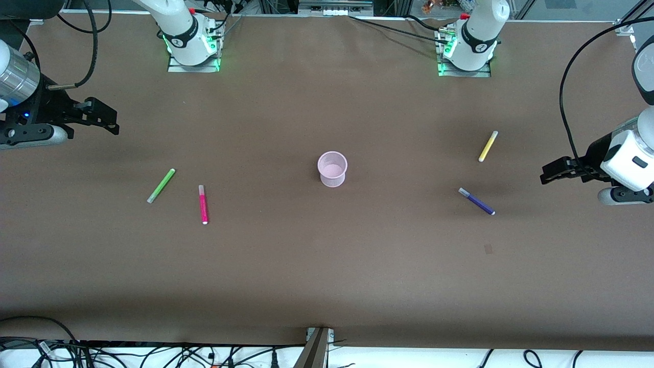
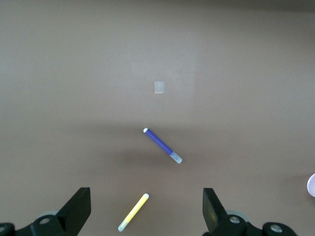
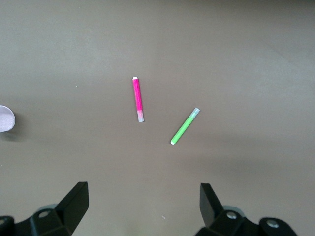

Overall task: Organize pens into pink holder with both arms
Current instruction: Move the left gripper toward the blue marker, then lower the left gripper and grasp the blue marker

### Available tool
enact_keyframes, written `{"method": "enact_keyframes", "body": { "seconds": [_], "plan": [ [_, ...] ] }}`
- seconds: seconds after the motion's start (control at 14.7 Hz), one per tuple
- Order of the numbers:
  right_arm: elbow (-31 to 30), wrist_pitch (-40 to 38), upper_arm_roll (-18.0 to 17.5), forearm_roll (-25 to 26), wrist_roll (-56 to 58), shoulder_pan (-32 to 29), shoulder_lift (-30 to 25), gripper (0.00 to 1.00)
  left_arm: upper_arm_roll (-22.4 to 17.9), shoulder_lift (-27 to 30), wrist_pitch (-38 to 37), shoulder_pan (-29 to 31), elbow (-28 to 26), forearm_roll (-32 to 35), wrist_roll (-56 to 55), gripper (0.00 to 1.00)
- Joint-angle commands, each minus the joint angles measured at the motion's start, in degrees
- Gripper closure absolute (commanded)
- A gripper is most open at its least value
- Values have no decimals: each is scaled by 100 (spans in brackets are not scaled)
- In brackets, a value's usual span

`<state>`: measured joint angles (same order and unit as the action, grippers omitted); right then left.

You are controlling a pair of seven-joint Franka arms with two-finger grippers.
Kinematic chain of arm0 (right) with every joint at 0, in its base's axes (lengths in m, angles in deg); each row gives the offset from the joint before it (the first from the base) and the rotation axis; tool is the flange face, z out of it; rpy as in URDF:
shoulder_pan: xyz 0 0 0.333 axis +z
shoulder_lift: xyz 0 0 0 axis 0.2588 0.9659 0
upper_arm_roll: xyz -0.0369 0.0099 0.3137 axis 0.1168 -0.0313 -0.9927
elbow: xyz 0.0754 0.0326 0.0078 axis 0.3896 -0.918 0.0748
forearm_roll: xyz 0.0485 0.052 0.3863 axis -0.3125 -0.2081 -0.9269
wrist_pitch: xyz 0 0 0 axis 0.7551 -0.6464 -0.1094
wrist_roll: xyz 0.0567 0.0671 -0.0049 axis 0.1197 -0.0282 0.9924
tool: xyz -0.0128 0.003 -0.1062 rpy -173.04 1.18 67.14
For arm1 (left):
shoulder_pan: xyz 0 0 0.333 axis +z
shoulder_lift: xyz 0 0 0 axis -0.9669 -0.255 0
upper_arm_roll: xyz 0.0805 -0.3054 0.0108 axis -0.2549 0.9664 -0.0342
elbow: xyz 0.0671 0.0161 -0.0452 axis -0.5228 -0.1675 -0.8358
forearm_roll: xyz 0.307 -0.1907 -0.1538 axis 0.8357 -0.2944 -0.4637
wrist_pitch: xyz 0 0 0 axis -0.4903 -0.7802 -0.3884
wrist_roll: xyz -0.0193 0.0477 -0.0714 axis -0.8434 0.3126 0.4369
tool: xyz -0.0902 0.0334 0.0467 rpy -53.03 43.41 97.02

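The pink holder (image 1: pixel 332 169) stands upright and empty at the table's middle. The lime green pen (image 1: pixel 161 185) and the magenta pen (image 1: pixel 203 204) lie toward the right arm's end. The yellow pen (image 1: pixel 488 146) and the dark purple pen (image 1: pixel 476 201) lie toward the left arm's end. My right gripper (image 1: pixel 110 120) hangs open and empty over the table's right-arm end; its wrist view shows the magenta pen (image 3: pixel 138 99), the green pen (image 3: pixel 185 126) and the holder's edge (image 3: pixel 6 119). My left gripper (image 1: pixel 549 174) hangs open and empty over the left-arm end; its view shows the purple pen (image 2: pixel 162 145) and the yellow pen (image 2: pixel 133 212).
A small pale patch (image 1: pixel 488 249) marks the brown table cover nearer the front camera than the purple pen; it also shows in the left wrist view (image 2: pixel 159 87). Cables lie along the table's front edge. The arm bases (image 1: pixel 193 46) (image 1: pixel 467 51) stand along the back edge.
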<state>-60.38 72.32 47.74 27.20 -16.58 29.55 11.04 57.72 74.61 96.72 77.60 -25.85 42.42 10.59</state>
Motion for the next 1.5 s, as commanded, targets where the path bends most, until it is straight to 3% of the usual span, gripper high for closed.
{"method": "enact_keyframes", "body": {
  "seconds": [0.0, 0.34, 0.61, 0.75, 1.02, 1.43],
  "plan": [
    [-13, 35, 4, 18, 52, 3, -23, 0, -8, -308, 207, 70, -48, -69, 23, 0],
    [-5, 52, -5, 35, 61, 3, -23, 0, -8, -906, 726, 210, -284, -60, -1820, 0],
    [-5, 44, -5, 35, 61, 3, -23, 0, -8, -942, 2595, 237, -1688, -60, -2883, 0],
    [-5, 44, -5, 35, 52, 3, -23, 0, -8, -1134, 3378, 219, -2059, -60, -3629, 0],
    [4, 35, -14, 44, 52, 3, -32, 0, 0, -1741, 4093, 18, -2096, -60, -4537, 0],
    [13, 17, -14, 26, 52, 3, -32, 0, -8, -2049, 4172, -158, -2105, 36, -4767, 0]
  ]
}}
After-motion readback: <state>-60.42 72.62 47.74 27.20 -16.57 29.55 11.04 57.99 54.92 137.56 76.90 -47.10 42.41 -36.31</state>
